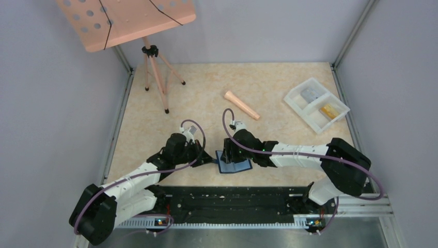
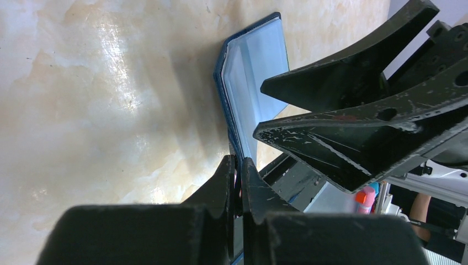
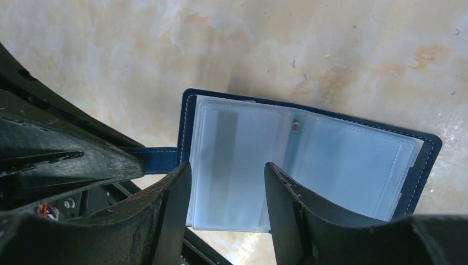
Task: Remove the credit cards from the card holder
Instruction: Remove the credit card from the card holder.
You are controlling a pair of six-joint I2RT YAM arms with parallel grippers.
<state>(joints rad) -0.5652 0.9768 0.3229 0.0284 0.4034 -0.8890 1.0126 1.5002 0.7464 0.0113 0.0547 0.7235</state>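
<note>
The navy card holder (image 1: 235, 166) lies open on the table close to the front rail, its pale blue pockets (image 3: 331, 160) facing up. Through the left pocket shows a pale card with a grey stripe (image 3: 232, 160). My left gripper (image 2: 237, 165) is shut on the holder's short closing tab (image 3: 157, 157), pinning that side. Over the left pocket, my right gripper (image 3: 227, 185) hangs open, one finger to each side of it and nothing between them. In the left wrist view the open holder (image 2: 254, 72) is seen at a slant behind the right gripper's fingers (image 2: 331, 138).
A white two-compartment tray (image 1: 297, 103) sits at the back right with a grey card (image 1: 310, 94) and a gold card (image 1: 329, 110) in it. A peach cone-shaped stick (image 1: 241, 105) lies mid-table. A tripod stand (image 1: 152, 62) is at the back left.
</note>
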